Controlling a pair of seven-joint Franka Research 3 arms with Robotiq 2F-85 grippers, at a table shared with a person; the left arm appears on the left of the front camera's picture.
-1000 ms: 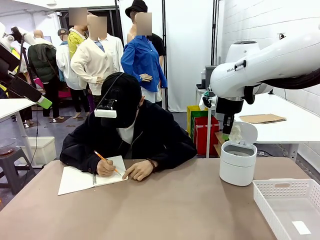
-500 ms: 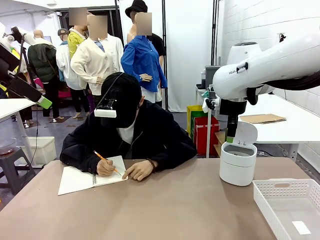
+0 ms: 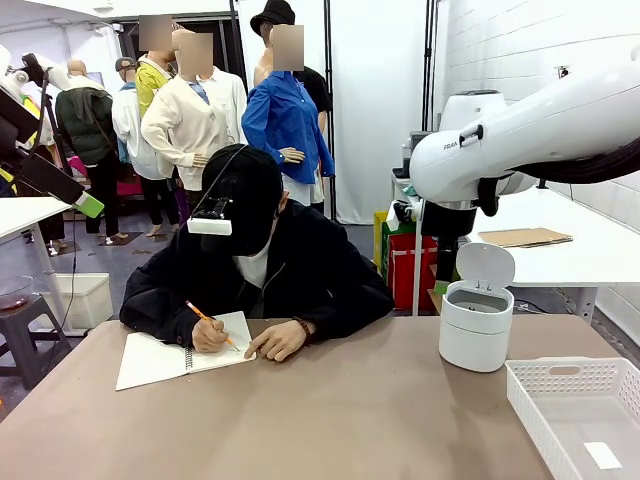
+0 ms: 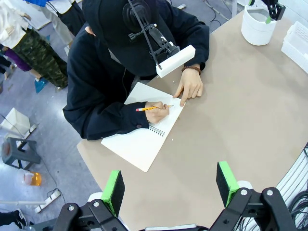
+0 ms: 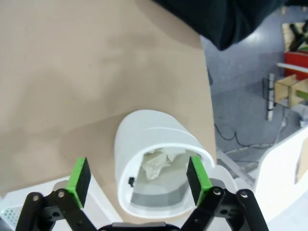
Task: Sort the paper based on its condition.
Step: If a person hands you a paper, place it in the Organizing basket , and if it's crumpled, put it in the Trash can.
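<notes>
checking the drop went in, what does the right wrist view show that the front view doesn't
Right wrist view alone: a crumpled paper ball lying inside the white bin, with the right gripper open above it.

Front view alone: the bin's raised lid, the white basket beside it holding a small flat white piece, and the person's hand writing in a spiral notebook.

Both: the bin and the tan table.

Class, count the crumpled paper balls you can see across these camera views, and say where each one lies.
1. A crumpled paper ball lies inside the open white bin, under the right gripper, whose jaws are open. More may be hidden deeper in the bin.
</notes>
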